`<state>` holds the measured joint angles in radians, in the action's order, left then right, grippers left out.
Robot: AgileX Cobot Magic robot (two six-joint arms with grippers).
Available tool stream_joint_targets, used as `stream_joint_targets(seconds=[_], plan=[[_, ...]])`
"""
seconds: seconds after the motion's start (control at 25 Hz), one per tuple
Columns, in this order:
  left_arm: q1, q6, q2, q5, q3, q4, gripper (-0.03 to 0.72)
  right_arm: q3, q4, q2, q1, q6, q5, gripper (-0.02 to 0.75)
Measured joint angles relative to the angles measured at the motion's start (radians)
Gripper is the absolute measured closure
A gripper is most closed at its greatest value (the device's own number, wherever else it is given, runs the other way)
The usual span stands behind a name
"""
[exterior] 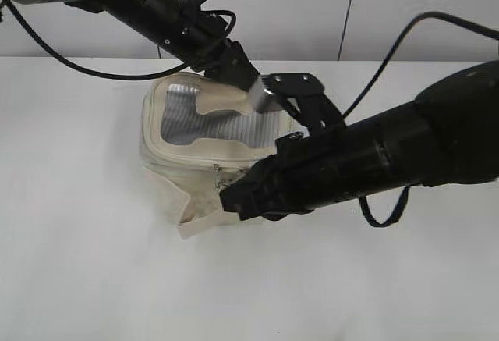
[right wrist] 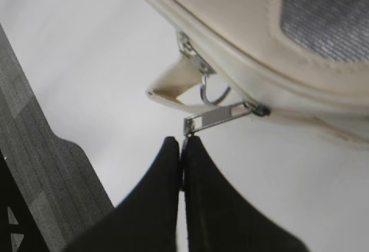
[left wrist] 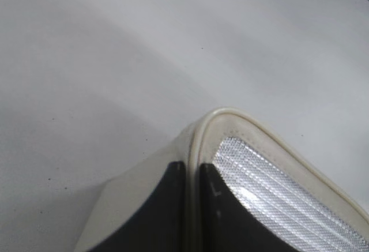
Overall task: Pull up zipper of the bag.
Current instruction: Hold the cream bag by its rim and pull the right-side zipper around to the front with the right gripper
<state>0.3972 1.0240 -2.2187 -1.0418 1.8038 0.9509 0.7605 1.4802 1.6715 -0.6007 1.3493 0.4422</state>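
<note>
Exterior view shows the bag (exterior: 204,150), a small boxy cream-beige fabric piece, sitting on the white worktop (exterior: 86,255) near the middle. Its flat top is a grey mesh window (exterior: 199,122) crossed by a cream patch (exterior: 226,103), and a loose cream flap (exterior: 204,220) spreads from its near lower corner. The zipper (right wrist: 222,105) runs as a cream track under the top rim; the right wrist view shows 2 silver sliders close together, one with a ring pull, the other with a flat metal tab. The right end effector (right wrist: 182,145) is clenched on the end of that tab. The left end effector (left wrist: 193,183) pinches the piped rim at a corner of the bag, one finger either side.
</note>
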Motion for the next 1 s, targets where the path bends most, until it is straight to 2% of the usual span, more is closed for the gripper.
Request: stream_joint_targets(seconds=[0.16, 0.36, 0.48, 0.6, 0.68, 0.88, 1.0], plan=[[0.020, 0.000, 0.002, 0.008, 0.000, -0.016, 0.654, 0.069, 0.031, 0.046, -0.088, -0.009, -0.063, 0.729], [0.024, -0.021, 0.004, 0.013, 0.000, -0.023, 0.654, 0.097, 0.022, 0.077, -0.107, -0.104, -0.092, 0.727], [0.024, -0.053, 0.004, 0.017, 0.000, -0.019, 0.609, 0.097, -0.029, 0.077, -0.107, -0.194, -0.075, 0.650], [0.023, -0.101, 0.006, 0.037, 0.000, 0.014, 0.463, 0.097, -0.172, 0.062, -0.108, -0.338, -0.023, 0.472], [0.022, -0.140, 0.012, 0.044, 0.000, 0.019, 0.419, 0.096, -0.321, 0.020, -0.109, -0.478, -0.016, 0.400], [0.013, -0.204, 0.102, 0.061, -0.020, -0.032, 0.444, 0.048, -0.764, -0.149, -0.113, -0.933, 0.022, 0.372], [0.009, -0.239, 0.219, 0.076, -0.105, -0.098, 0.449, 0.011, -0.966, -0.266, -0.116, -1.122, 0.096, 0.369]])
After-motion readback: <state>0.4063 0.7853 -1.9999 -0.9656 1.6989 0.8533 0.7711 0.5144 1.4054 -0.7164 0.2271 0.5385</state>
